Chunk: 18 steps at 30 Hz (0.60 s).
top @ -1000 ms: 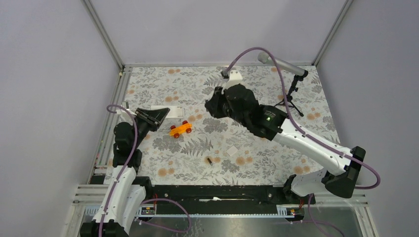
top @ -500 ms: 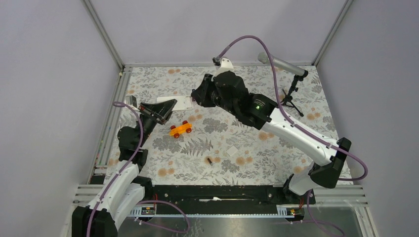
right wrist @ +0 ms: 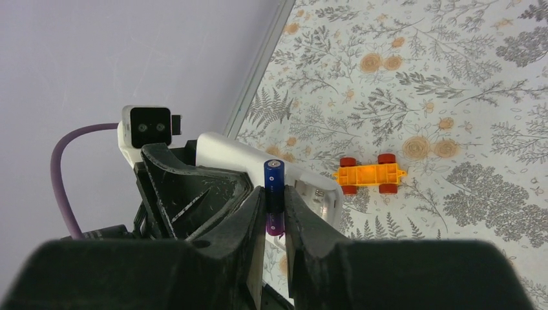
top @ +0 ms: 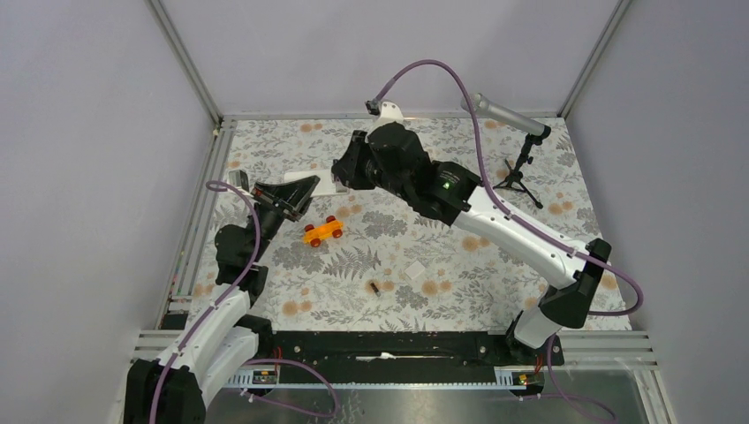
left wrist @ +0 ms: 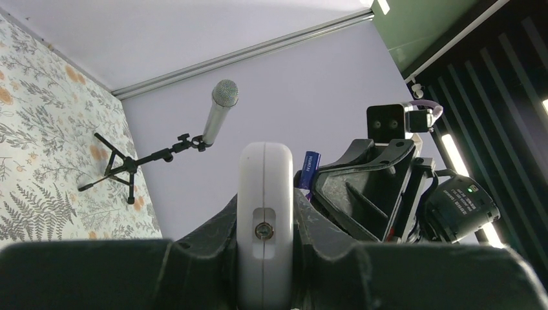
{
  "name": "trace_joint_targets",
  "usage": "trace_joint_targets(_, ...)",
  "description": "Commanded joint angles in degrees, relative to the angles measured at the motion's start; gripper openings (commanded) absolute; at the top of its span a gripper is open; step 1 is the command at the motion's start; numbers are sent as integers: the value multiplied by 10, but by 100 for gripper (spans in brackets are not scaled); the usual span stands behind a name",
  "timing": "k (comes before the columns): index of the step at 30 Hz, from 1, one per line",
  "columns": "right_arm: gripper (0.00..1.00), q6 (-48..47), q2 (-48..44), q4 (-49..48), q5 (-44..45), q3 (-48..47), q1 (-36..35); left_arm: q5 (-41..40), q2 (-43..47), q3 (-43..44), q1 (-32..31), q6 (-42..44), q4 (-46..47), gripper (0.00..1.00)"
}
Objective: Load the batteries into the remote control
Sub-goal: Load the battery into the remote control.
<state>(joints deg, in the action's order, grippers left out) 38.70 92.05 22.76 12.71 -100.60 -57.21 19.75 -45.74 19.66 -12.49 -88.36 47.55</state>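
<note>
My left gripper [top: 296, 196] is shut on the white remote control [top: 320, 183] and holds it above the table's far left. In the left wrist view the remote [left wrist: 265, 194] stands on edge between the fingers. My right gripper [top: 346, 168] is shut on the blue-purple battery [right wrist: 274, 190], held upright right beside the remote [right wrist: 242, 157], whose open battery bay [right wrist: 320, 194] faces it. That battery also shows in the left wrist view [left wrist: 309, 169]. The dark battery [top: 374, 287] lies on the table near the front middle.
An orange toy car [top: 323, 231] sits below the remote, also in the right wrist view [right wrist: 369, 175]. A small flat white square piece [top: 415, 268] lies beside the dark battery. A microphone on a small tripod [top: 521, 141] stands at the back right.
My right arm has swung left with the blue-purple battery until it is next to the remote. My left gripper has lifted and shifted slightly right with the remote.
</note>
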Motion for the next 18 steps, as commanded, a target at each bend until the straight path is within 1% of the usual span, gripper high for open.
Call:
trace_joint_targets(1,21,-21,13,26,52,-43,-21,-26,5,17,-4,-2,47,0)
trace_joint_targets(4,21,-30,11,31,84,-41,-30,-32,8,19,-4,-2,41,0)
trace_joint_targets(9,21,-37,12,36,104,-42,-30,-34,8,17,-4,-7,38,0)
trace_joint_targets(14,22,-40,21,43,109,-46,-32,-32,5,16,-4,-11,44,0)
trace_joint_targets(18,24,-36,32,41,95,-51,-32,-31,3,17,-4,-12,46,0)
